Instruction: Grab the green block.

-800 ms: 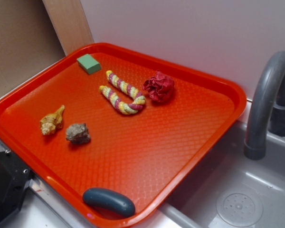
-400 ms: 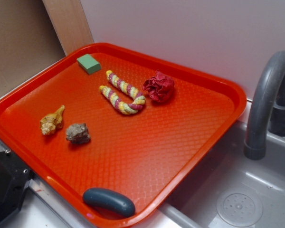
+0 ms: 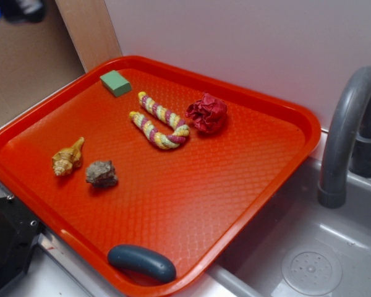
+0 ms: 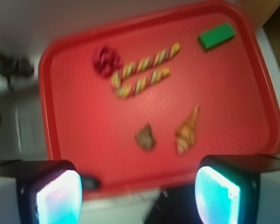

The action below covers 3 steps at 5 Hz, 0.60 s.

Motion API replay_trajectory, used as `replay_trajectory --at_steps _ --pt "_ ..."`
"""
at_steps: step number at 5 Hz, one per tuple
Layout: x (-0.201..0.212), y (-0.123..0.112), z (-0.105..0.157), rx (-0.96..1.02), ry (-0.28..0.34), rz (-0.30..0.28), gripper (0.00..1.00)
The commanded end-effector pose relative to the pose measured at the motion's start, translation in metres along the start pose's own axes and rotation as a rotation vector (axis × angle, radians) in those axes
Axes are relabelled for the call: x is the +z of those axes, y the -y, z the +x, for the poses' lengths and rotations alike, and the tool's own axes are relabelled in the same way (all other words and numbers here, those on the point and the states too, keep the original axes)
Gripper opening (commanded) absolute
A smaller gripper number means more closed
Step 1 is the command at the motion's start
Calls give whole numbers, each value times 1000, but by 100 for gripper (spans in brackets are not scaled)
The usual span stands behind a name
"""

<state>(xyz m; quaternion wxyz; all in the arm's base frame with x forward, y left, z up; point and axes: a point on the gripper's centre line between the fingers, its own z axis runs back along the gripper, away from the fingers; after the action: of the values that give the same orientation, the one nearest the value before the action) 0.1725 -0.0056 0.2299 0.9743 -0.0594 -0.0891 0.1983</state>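
A: What is sitting in the red tray [image 3: 278,179]?

B: Six things are lying in it. The green block [image 3: 115,83] is lying flat in the far corner, close to the rim and near the wooden board [image 3: 89,31]. In the wrist view the block [image 4: 216,36] is showing near the top right corner of the tray [image 4: 70,121].

A: What is lying next to the block?

B: A striped rope [image 3: 157,121], bent like a U, is lying toward the middle, a little apart from the block. A crumpled red ball [image 3: 207,113] is sitting just beside the rope's bend, maybe touching it. The wrist view is blurry, but the rope [image 4: 142,74] and the red ball [image 4: 106,60] are showing there too.

A: And nearer the front?

B: A tan shell [image 3: 68,157] and a grey shell [image 3: 102,174] are lying side by side, close but apart. A dark blue-grey oblong piece [image 3: 141,261] is resting against the near rim, well apart from the block.

A: What is sitting beside the tray?

B: A grey sink [image 3: 309,260] with a round drain is sitting next to it, with a grey tap [image 3: 349,124] curving over it. The tray's edge is hanging a bit over the sink.

A: What is the gripper [image 4: 137,196] doing?

B: It is hanging high above the near edge of the tray, well away from the block. Its two fingers [image 4: 58,198] are spread wide apart and are holding nothing.
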Motion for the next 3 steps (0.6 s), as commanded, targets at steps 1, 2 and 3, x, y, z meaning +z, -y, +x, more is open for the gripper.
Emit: replay_trajectory --at_steps 1,2,3 --pt "-19 -27 81 152 149 42 100" --pt "-48 -46 108 307 266 111 100" --pt "-82 -65 128 394 290 141 100"
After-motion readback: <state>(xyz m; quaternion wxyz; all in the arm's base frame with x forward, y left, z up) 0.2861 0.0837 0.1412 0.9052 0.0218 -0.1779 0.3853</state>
